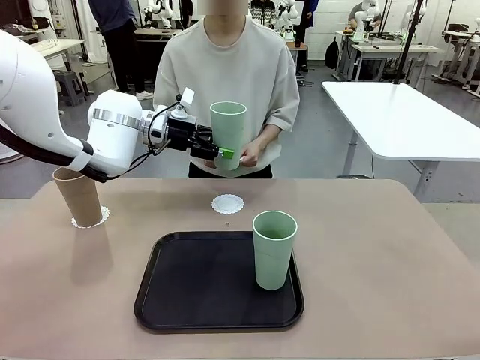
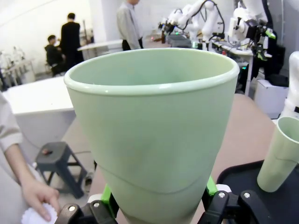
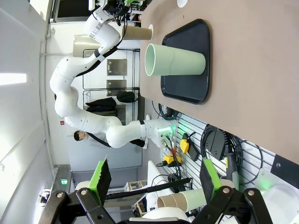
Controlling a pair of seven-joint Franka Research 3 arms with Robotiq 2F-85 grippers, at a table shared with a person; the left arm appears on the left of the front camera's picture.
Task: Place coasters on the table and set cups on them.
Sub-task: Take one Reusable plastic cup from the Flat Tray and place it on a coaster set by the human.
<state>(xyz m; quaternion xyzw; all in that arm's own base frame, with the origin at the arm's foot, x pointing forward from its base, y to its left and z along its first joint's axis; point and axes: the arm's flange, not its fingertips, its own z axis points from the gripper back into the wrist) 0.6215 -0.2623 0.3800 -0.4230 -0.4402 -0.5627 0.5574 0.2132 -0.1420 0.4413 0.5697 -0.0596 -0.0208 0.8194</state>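
Leftmost, the tan cup (image 1: 77,196) stands upright on a lacy coaster (image 1: 103,217) near the far left edge of the surface (image 1: 390,255). Next, the left end effector (image 1: 223,153) is clamped on the lower part of a mint cup (image 1: 228,124), holding it upright in the air above the far edge. A person's hand (image 1: 251,154) is close beside it. A bare coaster (image 1: 227,203) lies near the far edge at mid-width. Toward the near edge sits the black tray (image 1: 195,300). A second mint cup (image 1: 274,251) stands upright at its right side. The right end effector (image 3: 154,175) has its jaws spread wide, gripping nothing.
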